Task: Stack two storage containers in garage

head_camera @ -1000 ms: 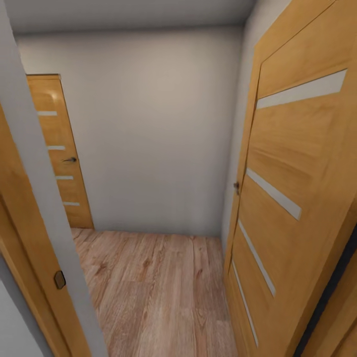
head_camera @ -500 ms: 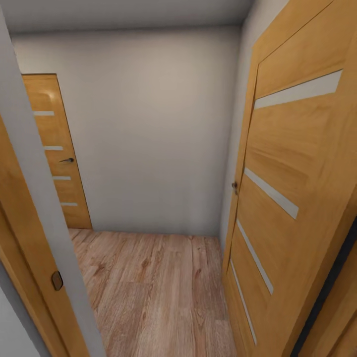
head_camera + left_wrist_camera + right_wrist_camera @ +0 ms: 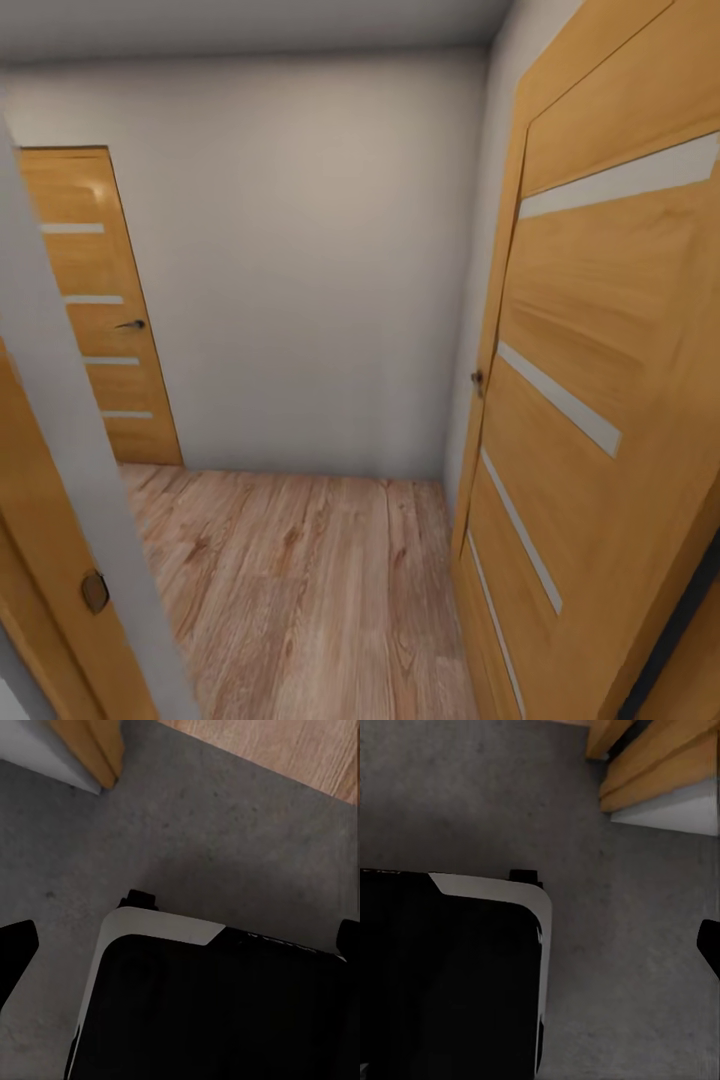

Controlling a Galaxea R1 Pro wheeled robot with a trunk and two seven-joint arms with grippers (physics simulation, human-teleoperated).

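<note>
Two wooden doors show ahead, a far door (image 3: 95, 310) with four pale stripes and a near door (image 3: 600, 400) with four, each bearing one handle.

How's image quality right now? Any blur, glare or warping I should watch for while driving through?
Head view: wide-angle warping bends the near door and the door frame at the edges; a soft sheen sits on the far door. Left wrist view: soft focus, with a faint shadow on the grey floor above the dark base. Right wrist view: equally soft.
</note>
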